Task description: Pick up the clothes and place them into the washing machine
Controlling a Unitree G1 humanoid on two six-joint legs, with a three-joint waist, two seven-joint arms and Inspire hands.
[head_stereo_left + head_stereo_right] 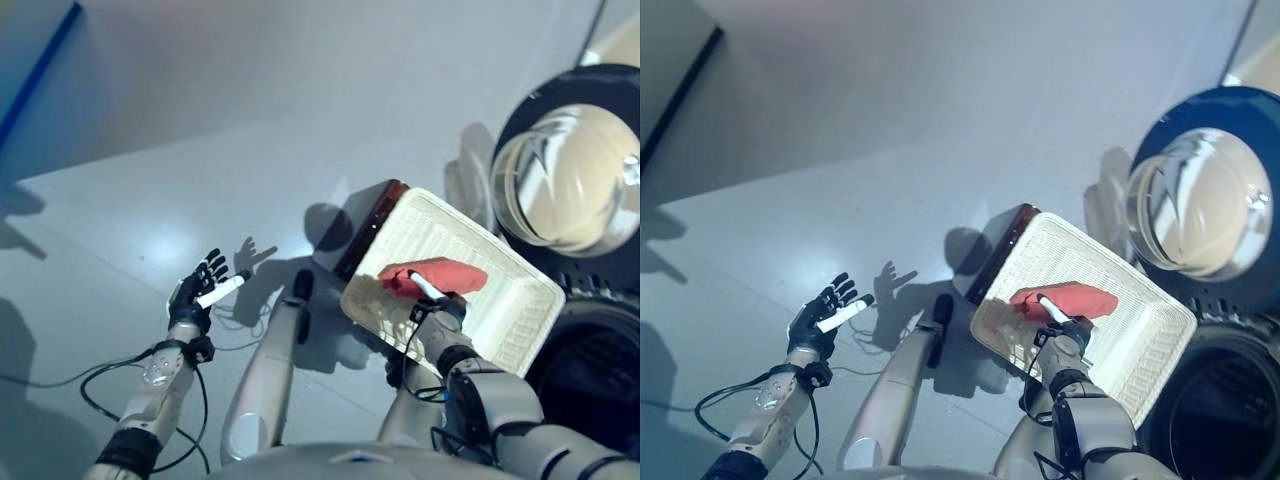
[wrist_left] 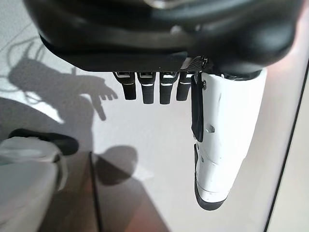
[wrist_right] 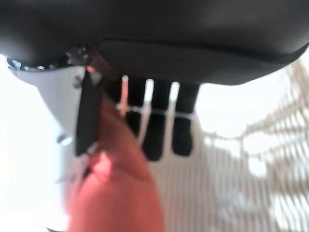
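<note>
Here, a white woven basket [image 1: 500,290] sits on the grey floor [image 1: 250,150], tilted, just beside the washing machine [image 1: 590,330]. The machine's round door [image 1: 570,180] stands swung open, glass bowl facing the camera; the dark drum opening [image 1: 1220,420] shows below it at the lower right of the head views. A dark brown box-like object [image 1: 372,225] lies against the basket's left edge, touching it.

Red cloth [image 1: 440,275] is held by the right hand, over the middle of the basket. It is the only garment visible.

Right hand [image 1: 437,305]: reaches into the basket over the near rim, white-covered thumb laid over the edge of the cloth. In the right wrist view the cloth [image 3: 116,193] fills the space beside the thumb, and the dark fingers [image 3: 154,135] show beside it against the basket weave. Fingers and thumb hold the cloth between them, so the hand reads as closed, in contact with the cloth, grasping it.

Left hand [image 1: 200,290]: held out over bare floor, well apart from the basket, palm empty. Left wrist view shows its fingers [image 2: 147,92] straight in a row and the white thumb extended, nothing between them: open, idle
</note>
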